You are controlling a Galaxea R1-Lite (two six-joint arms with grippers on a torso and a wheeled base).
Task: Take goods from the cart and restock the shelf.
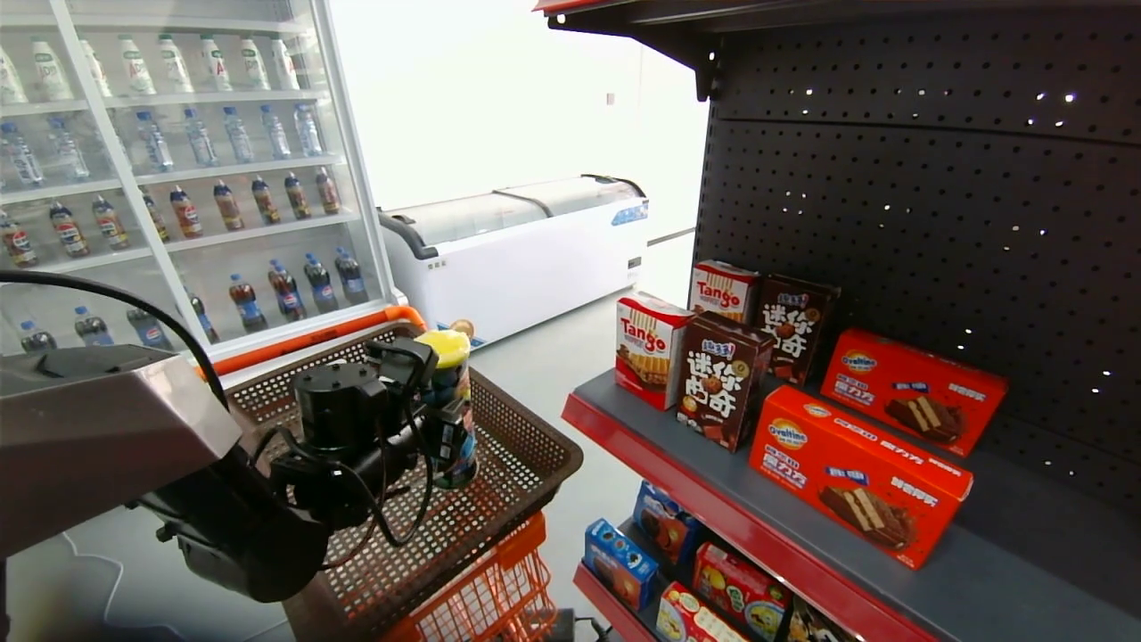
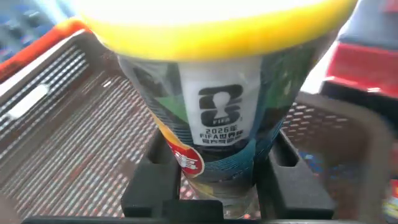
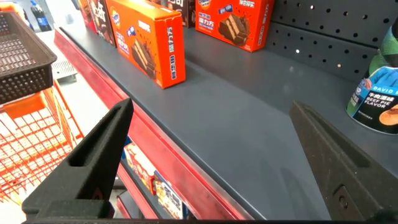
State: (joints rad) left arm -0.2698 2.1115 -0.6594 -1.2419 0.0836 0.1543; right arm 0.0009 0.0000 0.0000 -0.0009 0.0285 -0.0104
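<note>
At lower left of the head view, the left tool (image 1: pixel 453 435) pinches a yellow-lidded can (image 1: pixel 445 350) over the cart (image 1: pixel 526 446); the right tool (image 3: pixel 211 107) is spread above the shelf (image 3: pixel 249 134).

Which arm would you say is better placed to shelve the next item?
Left: its gripper clamps the yellow-lidded can over the cart basket; the right gripper is open, empty, by the shelf.

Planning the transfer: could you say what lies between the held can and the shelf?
In the head view, the basket rim, then bare floor, separate can and shelf.
</note>
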